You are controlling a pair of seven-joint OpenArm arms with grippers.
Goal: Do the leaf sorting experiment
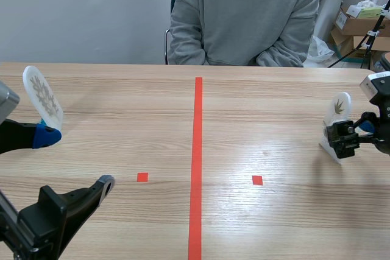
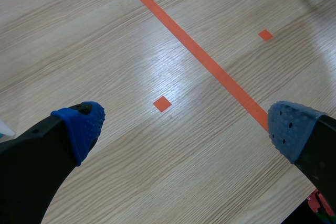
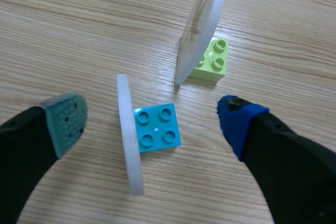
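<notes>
— Where are the leaves, then?

— On little white discs. Two are over at the right side of the table (image 2: 105, 35). A white disc (image 3: 129, 135) stands on edge against a blue brick (image 3: 157, 128), and just beyond it a leaf disc (image 3: 202, 24) is propped on a green brick (image 3: 212, 61). I'd guess the bricks are stands, keeping the discs upright so a tool can close on the thin rim.

— And the right tool?

— The right tool (image 3: 152, 120) hangs over the blue brick, fingers wide apart, one on either side, gripping nothing. It has just let go of that white disc.

— Anything in its way?

— The leaf disc is near and leans a little. A careless close or lift could knock it.

— The other side?

— A third disc (image 1: 42, 97) with a leaf print stands at the far left, just beside the left tool (image 2: 186, 125). That one is spread open too, with only bare table between its fingers.

— And the middle?

— A red tape line (image 1: 197, 168) and two red squares (image 1: 142, 177), probably the sorting spots. A person in a grey sweatshirt (image 1: 244, 16) sits across the table, hands out of sight.
</notes>
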